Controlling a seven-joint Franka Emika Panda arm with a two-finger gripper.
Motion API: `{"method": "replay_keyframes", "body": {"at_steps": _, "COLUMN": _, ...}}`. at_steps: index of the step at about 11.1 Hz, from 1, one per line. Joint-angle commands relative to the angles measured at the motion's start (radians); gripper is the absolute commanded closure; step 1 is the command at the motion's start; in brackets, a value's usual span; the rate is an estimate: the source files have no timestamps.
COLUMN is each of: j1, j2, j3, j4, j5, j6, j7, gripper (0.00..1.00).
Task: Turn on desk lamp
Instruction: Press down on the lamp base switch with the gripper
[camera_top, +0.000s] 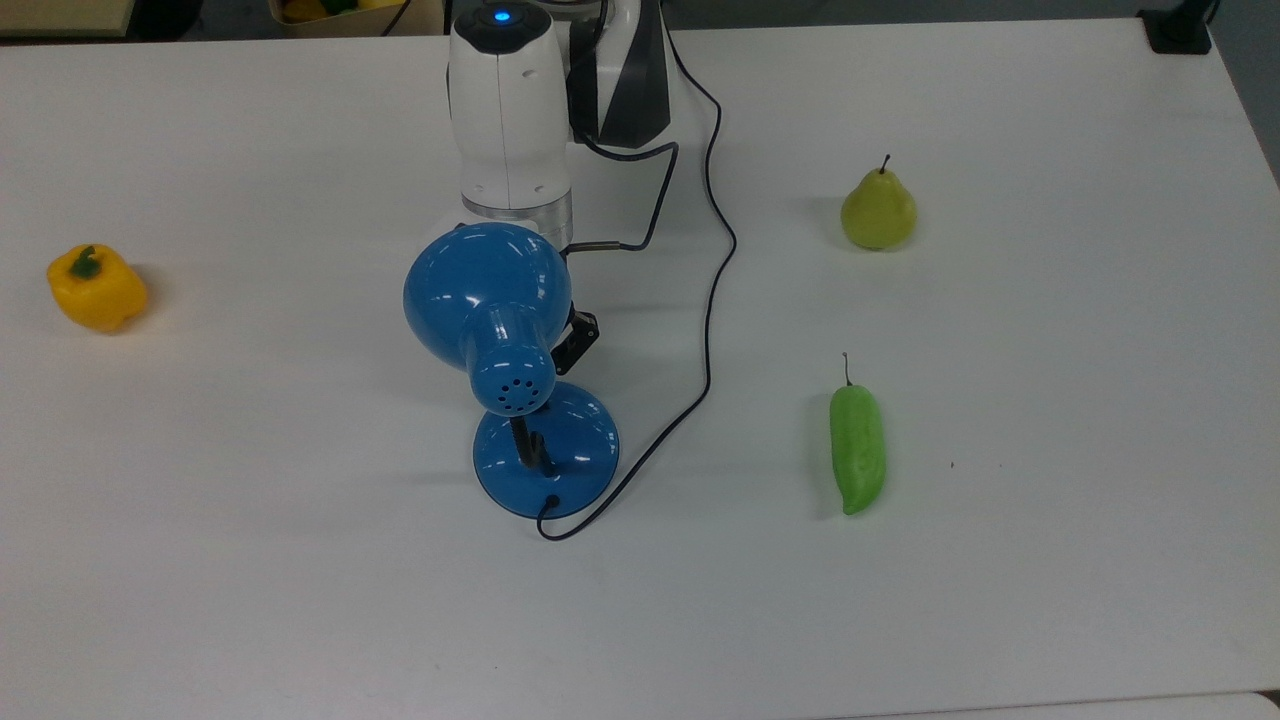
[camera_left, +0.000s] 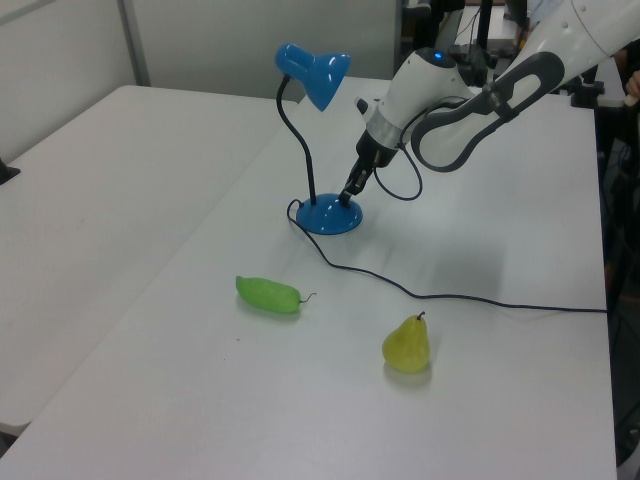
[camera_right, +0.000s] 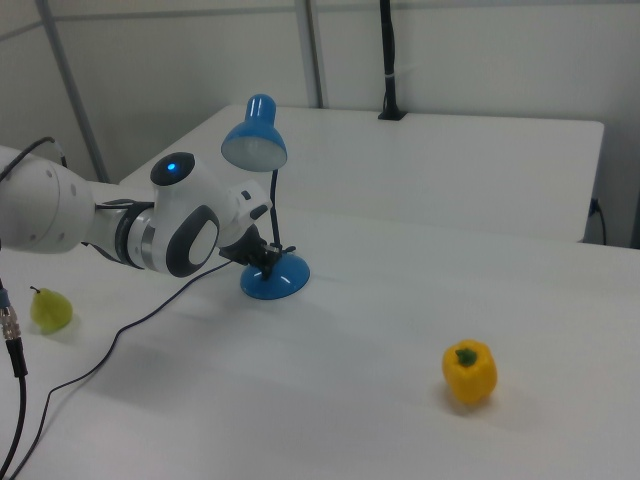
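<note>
The desk lamp (camera_top: 487, 290) is glossy blue and stands mid-table. Its bell shade (camera_left: 312, 75) sits on a curved black neck above a round blue base (camera_top: 575, 450). A thin black cord (camera_top: 707, 330) runs from the base past the arm. My gripper (camera_left: 349, 193) points steeply down with its fingers shut together, the tip at the edge of the base (camera_left: 325, 217) on the arm's side. In the top view the shade hides most of the gripper (camera_top: 578, 338). In the right view the gripper (camera_right: 268, 257) sits just above the base (camera_right: 285, 280), under the shade (camera_right: 255, 140).
A yellow bell pepper (camera_top: 95, 288) lies at the top view's far left. A pear (camera_top: 878, 210) and a green cucumber-like vegetable (camera_top: 857, 448) lie on the top view's right. The cord (camera_left: 450, 297) trails across the white table (camera_top: 300, 600) between lamp and pear.
</note>
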Motion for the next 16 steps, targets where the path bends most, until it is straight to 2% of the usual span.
{"method": "replay_keyframes", "body": {"at_steps": 1, "j1": 0.003, "j2": 0.023, "j3": 0.002, "j4": 0.005, "j5": 0.002, "j6": 0.028, "j7": -0.008, "gripper": 1.0}}
{"method": "replay_keyframes", "body": {"at_steps": 16, "j1": 0.008, "j2": 0.043, "j3": 0.002, "j4": -0.003, "j5": -0.006, "j6": 0.028, "j7": -0.008, "gripper": 1.0}}
